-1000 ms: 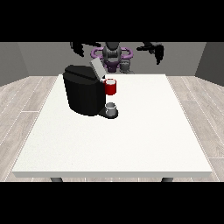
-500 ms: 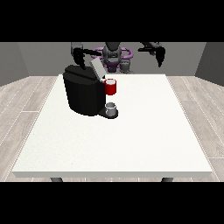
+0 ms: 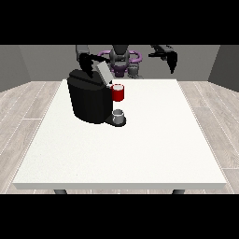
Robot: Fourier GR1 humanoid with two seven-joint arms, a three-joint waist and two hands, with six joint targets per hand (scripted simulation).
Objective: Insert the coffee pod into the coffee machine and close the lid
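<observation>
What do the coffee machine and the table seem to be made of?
The coffee machine looks like black plastic, matte to slightly glossy, with faint highlights along its top edge. The table looks like a white, matte, finely speckled top, perhaps laminate; the material is uncertain.

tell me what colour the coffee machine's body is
Black, seen best in the front view: the coffee machine stands on the white table.

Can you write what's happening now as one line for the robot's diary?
coffee machine: lid up | red thing at the machine | hand at the view's left: above machine | hand at the view's right: raised, holding nothing
</observation>
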